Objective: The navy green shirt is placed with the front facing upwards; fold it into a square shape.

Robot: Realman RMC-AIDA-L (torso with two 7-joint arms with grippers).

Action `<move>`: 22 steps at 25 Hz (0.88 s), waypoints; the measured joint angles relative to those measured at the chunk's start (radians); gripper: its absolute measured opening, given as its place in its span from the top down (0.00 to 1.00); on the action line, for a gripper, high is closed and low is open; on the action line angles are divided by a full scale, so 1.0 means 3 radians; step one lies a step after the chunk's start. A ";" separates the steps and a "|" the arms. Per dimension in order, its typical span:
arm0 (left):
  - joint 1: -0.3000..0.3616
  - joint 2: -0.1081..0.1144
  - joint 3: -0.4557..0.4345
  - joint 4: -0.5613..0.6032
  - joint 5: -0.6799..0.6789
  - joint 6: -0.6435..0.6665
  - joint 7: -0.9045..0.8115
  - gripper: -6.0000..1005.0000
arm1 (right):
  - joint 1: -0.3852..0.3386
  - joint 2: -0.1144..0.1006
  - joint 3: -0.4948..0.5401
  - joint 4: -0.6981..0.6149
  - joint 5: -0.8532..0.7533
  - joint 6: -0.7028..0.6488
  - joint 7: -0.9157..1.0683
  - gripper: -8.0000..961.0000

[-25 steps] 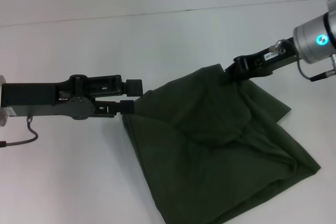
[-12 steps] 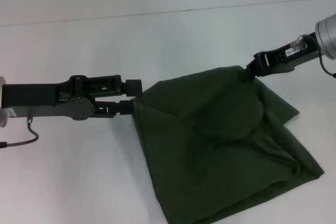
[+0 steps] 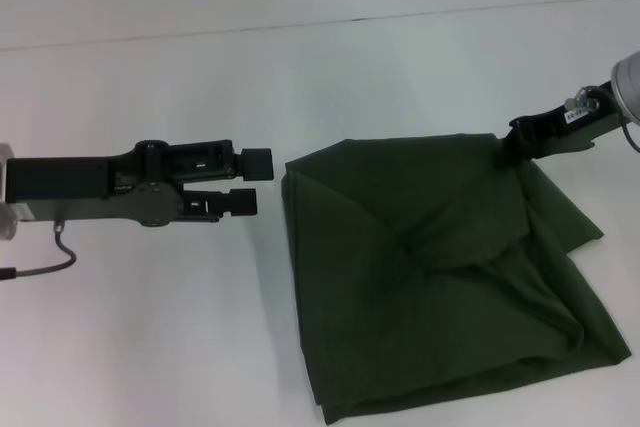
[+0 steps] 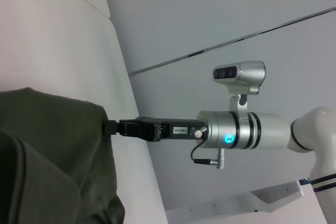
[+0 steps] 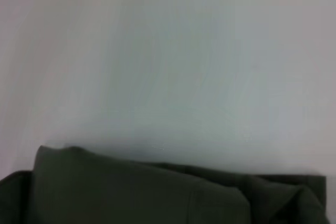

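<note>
The navy green shirt (image 3: 440, 277) lies folded over itself in a rough, wrinkled square at the right of the white table, plain green side up, with no lettering showing. My right gripper (image 3: 512, 150) is shut on its far right corner; the left wrist view shows this gripper (image 4: 111, 128) pinching the shirt's (image 4: 52, 150) edge. Left of the shirt, my left gripper (image 3: 250, 182) stands open, a small gap from the cloth and holding nothing. In the right wrist view only a folded edge of the shirt (image 5: 157, 192) shows.
The white table (image 3: 150, 327) stretches to the left and behind the shirt. A seam (image 3: 300, 25) runs across the far side. The right arm's silver wrist (image 4: 247, 132) with a lit blue ring shows in the left wrist view.
My right gripper has moved right, dragging the shirt's corner with it. The cloth has slid away from my unmoved left gripper and spread flatter.
</note>
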 joint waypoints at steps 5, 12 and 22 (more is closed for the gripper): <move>0.0002 -0.0001 0.0000 0.0000 -0.0010 0.0000 0.0000 0.12 | 0.0026 -0.0008 -0.0009 0.0091 -0.0029 0.0053 0.0013 0.93; 0.0008 0.0003 0.0000 0.0001 -0.0017 0.0001 0.0000 0.12 | 0.0033 -0.0105 0.0058 -0.0034 -0.0023 -0.0173 0.0041 0.91; 0.0016 0.0018 -0.0006 0.0010 -0.0003 0.0002 0.0000 0.12 | 0.0002 -0.0178 0.0390 -0.0297 -0.0027 -0.0434 0.0000 0.70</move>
